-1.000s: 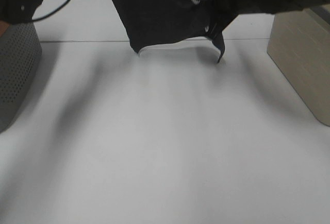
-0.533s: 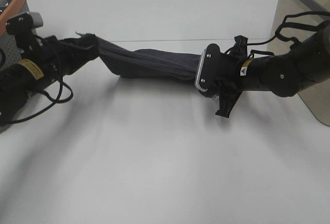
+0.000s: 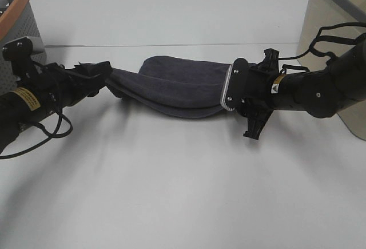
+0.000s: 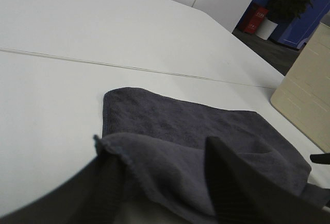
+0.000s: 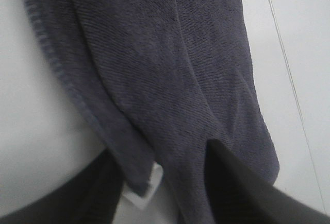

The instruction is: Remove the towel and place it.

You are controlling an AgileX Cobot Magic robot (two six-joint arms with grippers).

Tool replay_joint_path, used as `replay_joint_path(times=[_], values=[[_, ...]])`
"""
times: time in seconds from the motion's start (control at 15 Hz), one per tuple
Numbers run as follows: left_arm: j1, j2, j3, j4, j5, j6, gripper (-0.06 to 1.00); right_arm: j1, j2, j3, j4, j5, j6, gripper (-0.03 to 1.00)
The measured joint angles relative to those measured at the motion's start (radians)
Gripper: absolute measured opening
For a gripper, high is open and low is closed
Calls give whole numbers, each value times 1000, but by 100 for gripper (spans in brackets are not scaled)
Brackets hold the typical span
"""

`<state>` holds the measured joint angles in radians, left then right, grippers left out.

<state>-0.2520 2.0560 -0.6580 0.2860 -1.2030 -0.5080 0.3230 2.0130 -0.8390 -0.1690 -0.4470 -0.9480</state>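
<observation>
The dark charcoal-grey towel (image 3: pixel 177 86) lies stretched across the white table (image 3: pixel 183 192) between my two grippers, sagging onto the surface in the middle. My left gripper (image 3: pixel 103 76) is shut on the towel's left end; the left wrist view shows the towel (image 4: pixel 196 131) running away from its fingers (image 4: pixel 242 183). My right gripper (image 3: pixel 226 91) is shut on the towel's right end; the right wrist view shows the towel (image 5: pixel 154 69) folded lengthwise with a small white tag (image 5: pixel 142 193) at the edge beside its fingers (image 5: pixel 242 188).
A grey perforated basket with an orange rim (image 3: pixel 17 14) stands at the far left. A beige box (image 3: pixel 331 26) stands at the far right. A seam (image 3: pixel 171 45) crosses the table behind the towel.
Both arms came down from holding the towel hanging high to low over the table. Since half a second ago the towel has lowered further and spread wider onto the surface.
</observation>
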Motion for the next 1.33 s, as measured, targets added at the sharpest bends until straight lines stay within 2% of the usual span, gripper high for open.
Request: replay_joint_path(times=[0.07, 0.13, 0.27, 0.4, 0.47, 0.6, 0.67, 0.8, 0.93, 1.07, 1.33], values=[[0, 0, 0, 2, 0, 0, 65, 0, -1, 0, 0, 0, 0, 66], [0, 0, 0, 8, 0, 0, 74, 0, -9, 2, 0, 1, 0, 72], [0, -10, 1, 35, 0, -1, 78, 0, -66, 17, 2, 26, 0, 75], [0, -59, 1, 40, 7, -3, 78, 0, -141, 25, 2, 134, 4, 76], [0, -94, 2, 44, 44, -3, 78, 0, -170, 25, 2, 201, 4, 76], [0, -184, 3, 46, 199, -3, 78, 0, -226, 25, 4, 290, 4, 76], [0, -238, 0, 46, 290, -3, 78, 0, -259, 25, 10, 307, 5, 76], [0, -318, -10, 55, 395, -20, 78, 0, -318, 26, 36, 314, 5, 76], [0, -342, -13, 89, 468, -102, 78, 0, -349, 26, 44, 315, 5, 76], [0, -345, -13, 156, 623, -241, 78, 0, -375, 26, 54, 316, 5, 76], [0, -338, -13, 158, 826, -266, 78, 0, -377, 26, 59, 319, 78, 76]])
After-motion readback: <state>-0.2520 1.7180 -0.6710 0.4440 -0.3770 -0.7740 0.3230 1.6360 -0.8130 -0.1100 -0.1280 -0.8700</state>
